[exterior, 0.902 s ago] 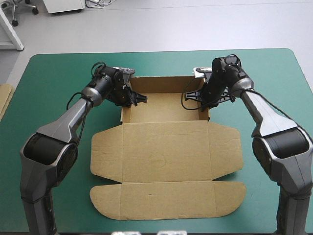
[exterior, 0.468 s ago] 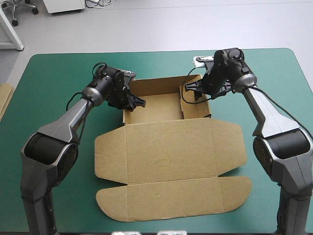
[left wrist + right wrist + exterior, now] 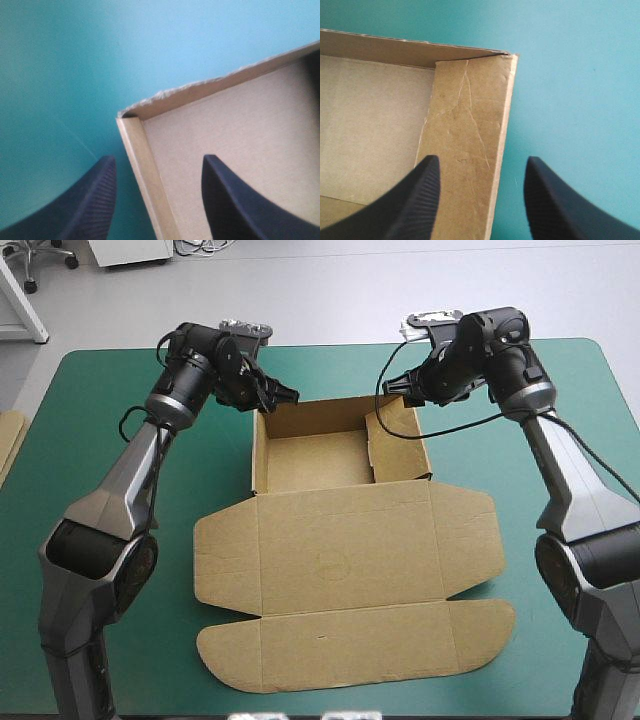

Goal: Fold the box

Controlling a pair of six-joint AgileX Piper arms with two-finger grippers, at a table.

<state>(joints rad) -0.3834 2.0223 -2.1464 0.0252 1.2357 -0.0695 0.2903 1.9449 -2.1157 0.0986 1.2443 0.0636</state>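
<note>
L gripper (image 3: 287, 394) & R gripper (image 3: 393, 388) risen off box (image 3: 345, 540) corners, jaws apart.

High view: above and behind, facing forward-down, most of table (image 3: 90, 440) seen. Wrist views: close, looking down on far corners of the box (image 3: 340, 550), left and right; both shared with high view.

The table (image 3: 90, 410), under its teal-green cover, fills most of the frame. 1 thing lies on it: the brown box (image 3: 340, 560), at centre. Its tray, walls raised, sits toward the upper middle. The lid lies flat below it, with 2 side flaps spread left and right.
</note>
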